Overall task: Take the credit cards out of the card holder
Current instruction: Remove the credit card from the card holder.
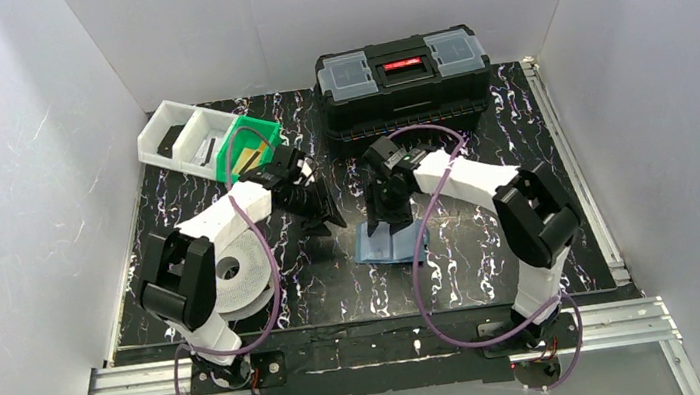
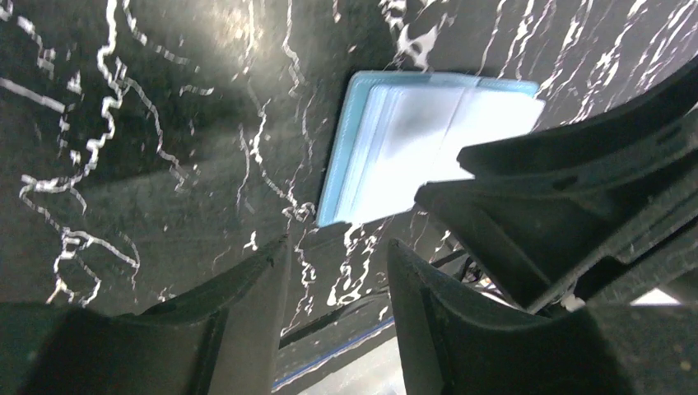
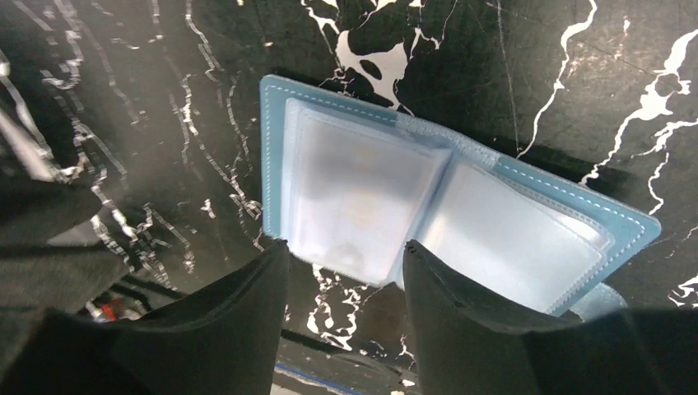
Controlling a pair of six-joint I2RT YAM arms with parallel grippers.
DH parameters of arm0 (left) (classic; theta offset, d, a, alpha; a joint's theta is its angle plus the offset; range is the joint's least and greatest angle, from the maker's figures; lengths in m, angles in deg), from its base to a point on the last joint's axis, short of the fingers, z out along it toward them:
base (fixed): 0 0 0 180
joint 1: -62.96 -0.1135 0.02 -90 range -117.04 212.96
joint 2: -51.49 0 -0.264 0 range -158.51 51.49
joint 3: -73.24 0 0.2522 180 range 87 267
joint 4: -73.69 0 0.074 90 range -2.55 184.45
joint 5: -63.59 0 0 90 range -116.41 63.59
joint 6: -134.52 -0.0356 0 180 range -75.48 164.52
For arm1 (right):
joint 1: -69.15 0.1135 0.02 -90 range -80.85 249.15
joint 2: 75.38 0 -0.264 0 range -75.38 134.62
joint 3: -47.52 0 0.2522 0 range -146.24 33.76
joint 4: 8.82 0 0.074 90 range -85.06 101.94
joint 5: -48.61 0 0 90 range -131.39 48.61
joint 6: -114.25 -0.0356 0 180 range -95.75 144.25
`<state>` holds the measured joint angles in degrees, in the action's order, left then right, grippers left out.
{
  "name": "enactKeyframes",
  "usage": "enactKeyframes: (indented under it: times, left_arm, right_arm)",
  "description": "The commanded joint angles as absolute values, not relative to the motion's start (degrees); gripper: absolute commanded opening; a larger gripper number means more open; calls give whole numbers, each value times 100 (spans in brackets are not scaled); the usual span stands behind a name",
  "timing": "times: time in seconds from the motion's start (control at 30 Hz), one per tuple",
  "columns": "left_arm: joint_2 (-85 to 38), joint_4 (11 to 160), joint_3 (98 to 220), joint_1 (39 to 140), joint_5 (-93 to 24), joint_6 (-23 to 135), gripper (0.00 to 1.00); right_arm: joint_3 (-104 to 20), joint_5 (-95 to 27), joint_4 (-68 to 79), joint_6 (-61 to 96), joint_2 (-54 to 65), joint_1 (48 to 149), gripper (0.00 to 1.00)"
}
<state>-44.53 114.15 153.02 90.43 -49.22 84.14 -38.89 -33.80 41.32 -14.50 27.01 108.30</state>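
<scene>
1. Card holder (image 3: 449, 202) lies spread open and flat on the worktop (image 3: 123, 99), just ahead of the right jaws, and ahead and to the right of the left jaws. Nothing pins it down. I judge that a sideways pull could drag the whole holder across the glossy surface instead of freeing a card.
2. Left arm (image 1: 223, 218) and right arm (image 1: 470, 178) crowd the same spot. In the left wrist view the right arm's black wrist and jaws sit close beside the left jaws, over the holder's far half. A reach by either arm could knock the other.
3. Both pairs of jaws stand part-way apart with nothing between them. The near edge of one page shows in the gap of the right pair. Closing there could pinch the entire page or fold the holder shut.
4. Clear sleeves (image 3: 354, 189) are frosted, stacked and look floppy. A tip coming down could catch several layers at once or skid off the plastic.
5. Credit cards are not plainly visible; at most there is a faint tan tinge behind one sleeve. With no card edge exposed, a grip would likely take sleeve and card together and lift the holder, or bend the thin card.
</scene>
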Motion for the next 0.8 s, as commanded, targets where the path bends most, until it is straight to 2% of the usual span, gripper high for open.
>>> enactKeyframes:
  times: [0.0,0.2,0.33,0.4,0.47,0.57,0.77]
  left_arm:
    - [-3939,11595,14981,9030,-4786,8305,46]
    - [-3759,11534,14748,9028,-4869,8359,46]
    - [-3729,11502,14649,9043,-4904,8388,46]
    - [-3730,11481,14602,9081,-4916,8429,45]
    - [-3771,11455,14596,9139,-4926,8464,45]
    - [-3871,11395,14637,9263,-4934,8547,45]
    - [-4220,11201,14874,9540,-5054,8753,44]
  right_arm:
    - [-4308,-4050,4752,-1372,3067,10984,62]
    - [-4549,-3984,4860,-1195,3508,11003,66]
    - [-4726,-3876,4865,-1010,3813,11097,62]
    - [-4793,-3837,4874,-900,3916,11144,55]
    - [-4799,-3725,4851,-822,3994,11151,39]
    - [-4669,-3609,4732,-710,3982,11120,23]
    - [-4096,-2854,4218,-604,3826,10876,7]
